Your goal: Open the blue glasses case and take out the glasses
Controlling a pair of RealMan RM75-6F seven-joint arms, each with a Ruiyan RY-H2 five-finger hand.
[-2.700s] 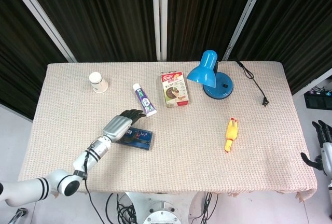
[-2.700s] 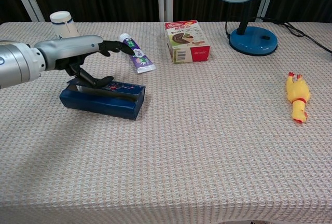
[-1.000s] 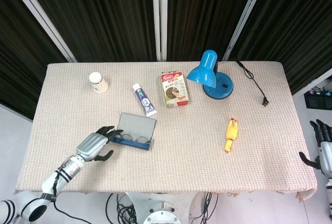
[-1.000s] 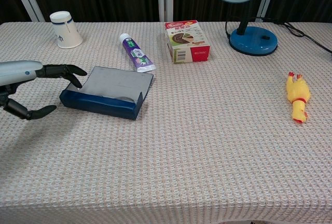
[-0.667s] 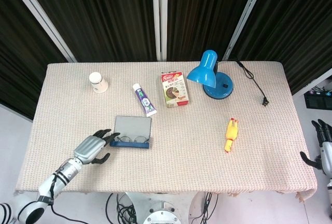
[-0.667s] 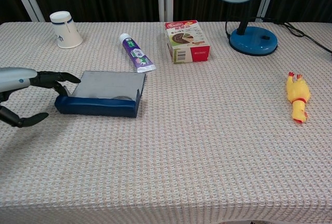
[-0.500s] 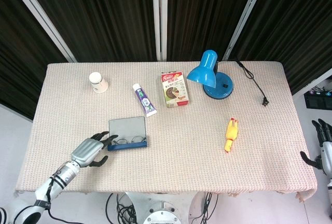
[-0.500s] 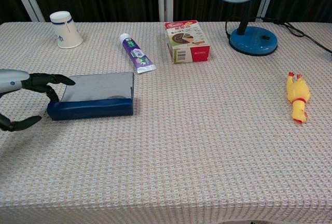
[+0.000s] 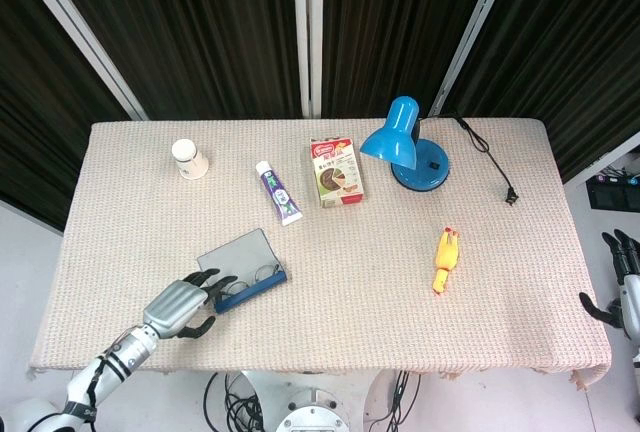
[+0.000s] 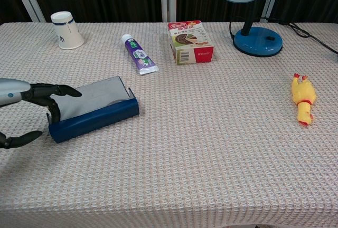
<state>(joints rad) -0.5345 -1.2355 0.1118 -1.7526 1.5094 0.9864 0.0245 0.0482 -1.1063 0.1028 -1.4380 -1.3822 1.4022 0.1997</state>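
We see the blue glasses case [image 9: 240, 270] lying open near the bench's [image 9: 400, 282] left front edge, glasses [image 9: 262, 274] not yet lifted out, left hand [image 9: 178, 304] at its end with fingers [image 10: 58, 91] spread, holding nothing.

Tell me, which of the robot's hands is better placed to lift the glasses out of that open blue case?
Probably the left hand: its fingers already touch the open blue glasses case, with the glasses visible inside. The right hand hangs off the table's right edge.
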